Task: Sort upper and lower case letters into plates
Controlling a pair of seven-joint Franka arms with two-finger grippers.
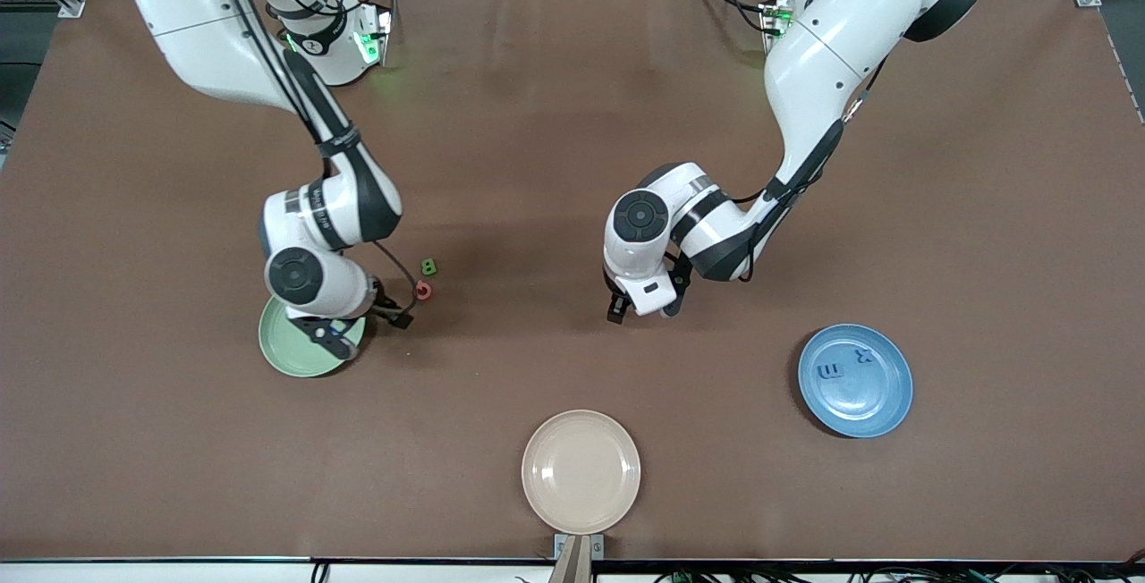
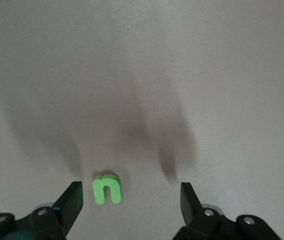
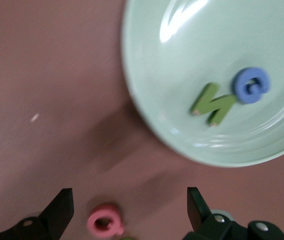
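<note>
Pale green plate (image 1: 282, 355), toward the right arm's end: holds a green N (image 3: 213, 104) and a blue G (image 3: 252, 85).
Blue plate (image 1: 881, 409), toward the left arm's end: two blue letters.
Loose on the cloth: a green B (image 1: 430, 266) and a red Q (image 1: 424, 291), beside the green plate; a green u (image 2: 107, 188).
Right gripper (image 3: 127, 210): fingers spread, empty, over the red Q.
Left gripper (image 2: 132, 202): fingers spread, empty, over the green u.
Risk: the u sits off-centre, near one finger; a closing pinch may push it aside.
Beige plate (image 1: 617, 502): empty, not for sorting.
</note>
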